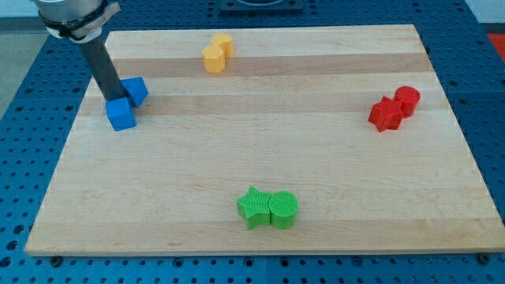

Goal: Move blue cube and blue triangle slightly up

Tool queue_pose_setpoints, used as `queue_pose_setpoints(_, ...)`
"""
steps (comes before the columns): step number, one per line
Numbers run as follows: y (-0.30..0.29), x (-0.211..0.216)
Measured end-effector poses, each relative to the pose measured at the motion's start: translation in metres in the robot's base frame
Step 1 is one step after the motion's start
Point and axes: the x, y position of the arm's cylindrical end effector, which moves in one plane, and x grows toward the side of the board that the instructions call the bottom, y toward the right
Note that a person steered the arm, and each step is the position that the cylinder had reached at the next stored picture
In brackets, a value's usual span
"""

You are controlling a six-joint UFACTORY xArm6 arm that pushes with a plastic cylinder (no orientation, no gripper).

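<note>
While the blue cube [121, 115] and blue triangle [136, 91] sit touching near the desk's [237, 150] left edge toward its top-left corner, my tip [115, 100] rests between them against both. I carry no pincer, only this rod. Yellow blocks [217, 54] lie near the top edge.

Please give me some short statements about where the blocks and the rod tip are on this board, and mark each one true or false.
1. My tip is at the blue cube and blue triangle. True.
2. The two yellow blocks lie near the view's bottom. False: they lie near the view's top edge.
3. The green star touches the green cylinder. True.
4. The red blocks are at the view's left. False: they are at the view's right.
5. The blue blocks sit at the wooden board's centre. False: near its left edge.
</note>
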Motion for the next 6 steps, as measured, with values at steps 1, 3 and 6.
queue_pose_setpoints(1,0.033,-0.002)
queue_pose_setpoints(3,0.109,-0.043)
queue_pose_setpoints(6,0.054,0.035)
